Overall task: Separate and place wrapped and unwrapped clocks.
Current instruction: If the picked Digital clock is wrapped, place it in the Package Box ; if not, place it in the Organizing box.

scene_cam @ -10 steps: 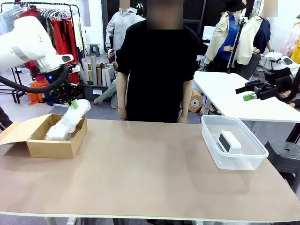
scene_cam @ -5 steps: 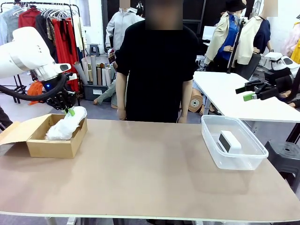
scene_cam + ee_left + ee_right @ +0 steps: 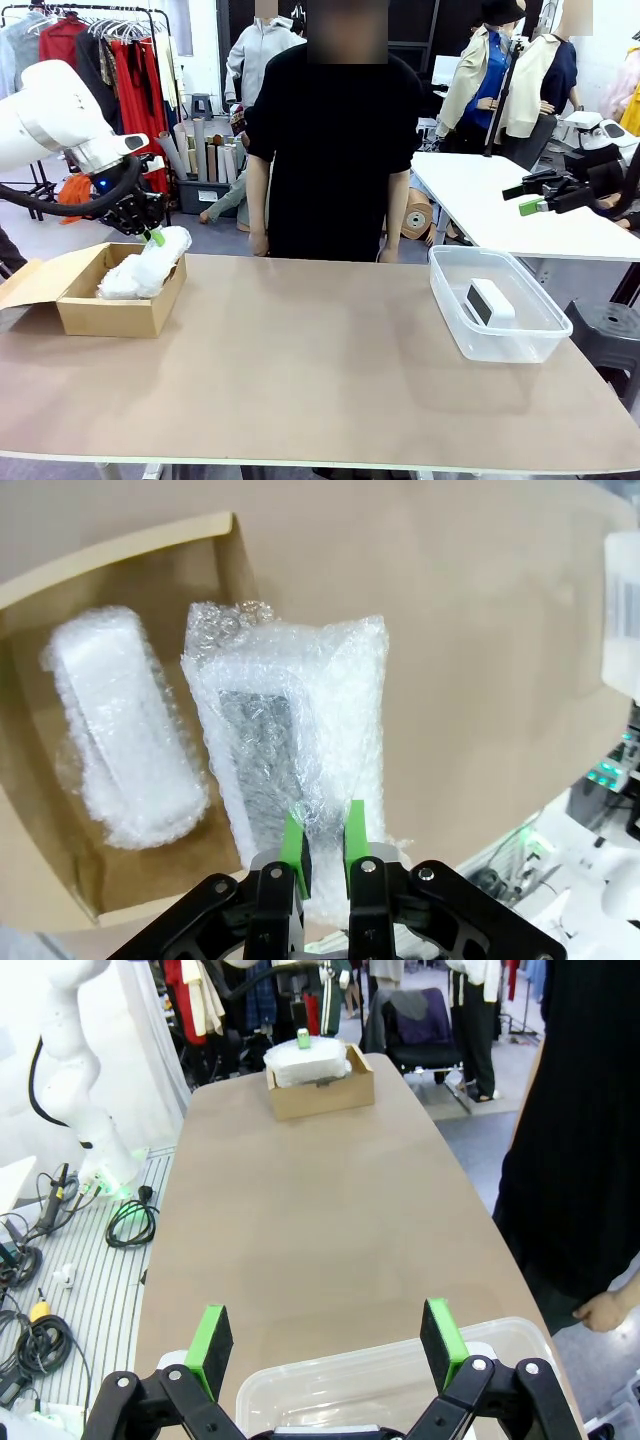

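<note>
Holding two wrapped clocks (image 3: pixel 290 770), cardboard box (image 3: pixel 118 310); tub (image 3: pixel 500 340) one bare clock (image 3: pixel 490 300).

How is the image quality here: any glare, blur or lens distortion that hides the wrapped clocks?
Front view: sharp, even light, the bundles in the cardboard box read as one bright white mass. Left wrist view: crisp, soft glare on the flat wrapped clock, its dark face still legible. Right wrist view: wide-angle bending of the table edges.

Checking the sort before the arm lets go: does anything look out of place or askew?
The flat wrapped clock, pinched by the left gripper, leans on the cardboard box's right wall, overhanging it. The bare clock sits in the plastic tub.
</note>
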Action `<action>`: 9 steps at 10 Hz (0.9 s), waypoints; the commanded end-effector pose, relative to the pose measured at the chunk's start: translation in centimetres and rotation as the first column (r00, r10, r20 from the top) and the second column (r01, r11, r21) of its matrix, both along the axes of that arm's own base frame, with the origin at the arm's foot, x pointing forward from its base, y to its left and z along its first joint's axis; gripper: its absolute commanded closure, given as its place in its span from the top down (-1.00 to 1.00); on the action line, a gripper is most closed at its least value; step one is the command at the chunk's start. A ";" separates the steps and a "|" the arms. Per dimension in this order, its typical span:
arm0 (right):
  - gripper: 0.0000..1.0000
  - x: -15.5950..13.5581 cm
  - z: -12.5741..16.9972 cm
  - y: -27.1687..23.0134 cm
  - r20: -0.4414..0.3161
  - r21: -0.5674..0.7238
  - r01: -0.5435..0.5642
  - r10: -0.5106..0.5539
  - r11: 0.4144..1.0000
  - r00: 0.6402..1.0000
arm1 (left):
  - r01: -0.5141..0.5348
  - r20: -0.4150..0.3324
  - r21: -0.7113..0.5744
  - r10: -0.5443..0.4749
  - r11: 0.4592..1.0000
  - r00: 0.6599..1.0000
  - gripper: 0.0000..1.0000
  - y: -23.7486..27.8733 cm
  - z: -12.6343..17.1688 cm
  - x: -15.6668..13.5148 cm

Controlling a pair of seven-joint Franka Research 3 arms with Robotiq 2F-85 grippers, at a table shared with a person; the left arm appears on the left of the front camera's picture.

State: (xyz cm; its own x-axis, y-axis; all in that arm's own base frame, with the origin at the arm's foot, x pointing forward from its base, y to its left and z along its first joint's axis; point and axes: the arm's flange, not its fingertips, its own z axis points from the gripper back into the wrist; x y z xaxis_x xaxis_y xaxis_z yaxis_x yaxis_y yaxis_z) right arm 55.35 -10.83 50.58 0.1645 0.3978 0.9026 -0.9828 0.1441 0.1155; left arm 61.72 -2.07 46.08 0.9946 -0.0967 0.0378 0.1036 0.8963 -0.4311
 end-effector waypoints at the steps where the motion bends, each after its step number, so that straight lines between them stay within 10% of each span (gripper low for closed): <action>1: 1.00 -0.1 0.2 0.1 -0.002 -0.003 -0.001 0.001 1.000 1.000 | -0.002 -0.015 -0.095 0.001 0.995 1.000 -1.00 1.5 -0.9 1.1; 9: 1.00 -0.1 0.2 0.1 -0.002 -0.003 -0.001 0.001 1.000 1.000 | -0.230 -0.075 -0.039 0.226 0.973 0.971 -1.00 7.7 -4.6 0.6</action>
State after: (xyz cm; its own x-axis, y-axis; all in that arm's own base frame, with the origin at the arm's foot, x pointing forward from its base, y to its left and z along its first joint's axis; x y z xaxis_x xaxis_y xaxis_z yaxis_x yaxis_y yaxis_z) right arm 55.35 -10.83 50.58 0.1645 0.3978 0.9026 -0.9828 0.1441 0.1156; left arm 62.82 4.51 42.65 0.9976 0.0679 -0.0155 -0.0665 0.8619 -0.5027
